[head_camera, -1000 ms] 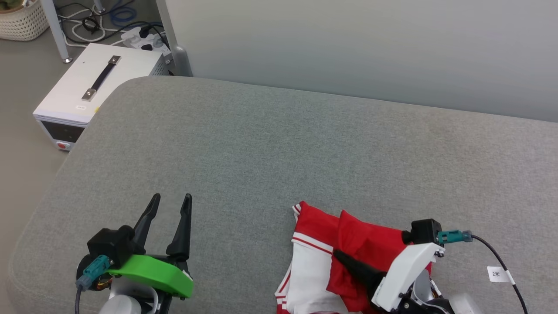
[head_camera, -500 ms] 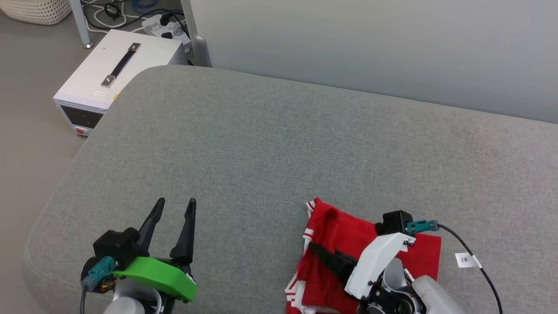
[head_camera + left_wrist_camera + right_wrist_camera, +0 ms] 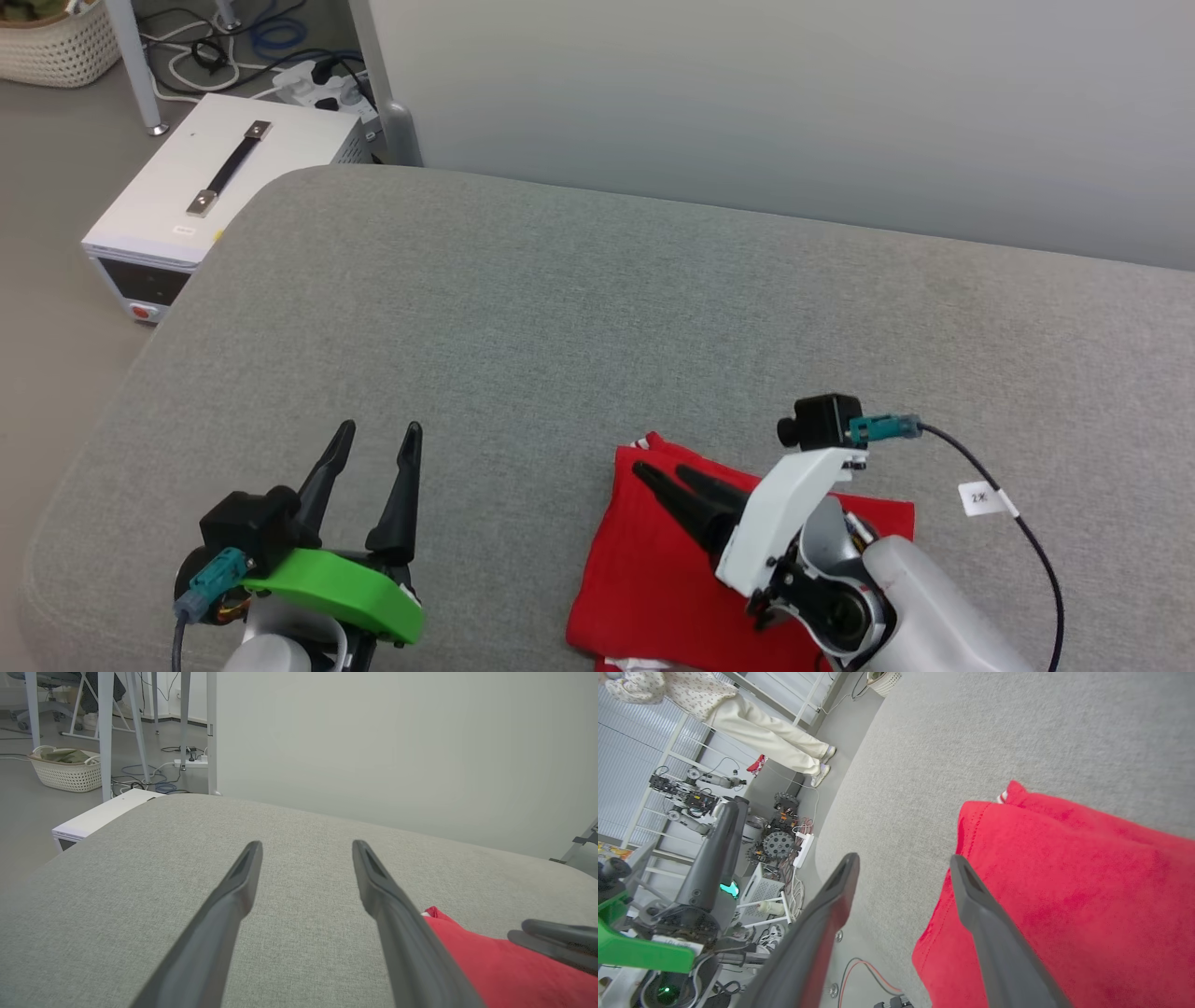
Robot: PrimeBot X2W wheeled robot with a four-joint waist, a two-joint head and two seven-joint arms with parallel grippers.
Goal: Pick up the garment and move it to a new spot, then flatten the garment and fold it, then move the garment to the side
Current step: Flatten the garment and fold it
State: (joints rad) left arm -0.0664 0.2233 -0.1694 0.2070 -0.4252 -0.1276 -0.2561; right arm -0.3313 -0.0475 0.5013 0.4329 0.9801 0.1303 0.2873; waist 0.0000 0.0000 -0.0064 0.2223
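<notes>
One folded red garment (image 3: pixel 644 579) lies flat beneath the right gripper (image 3: pixel 663 469), its two fingers spread and empty (striped trim (image 3: pixel 644 440) peeks past their tips); the left gripper (image 3: pixel 380 428), also spread, stands well apart.

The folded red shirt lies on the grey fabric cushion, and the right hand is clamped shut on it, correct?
No: the right hand is open, fingers spread apart and gripping no cloth, as the right wrist view shows. The folded red shirt does lie on the grey fabric cushion.
</notes>
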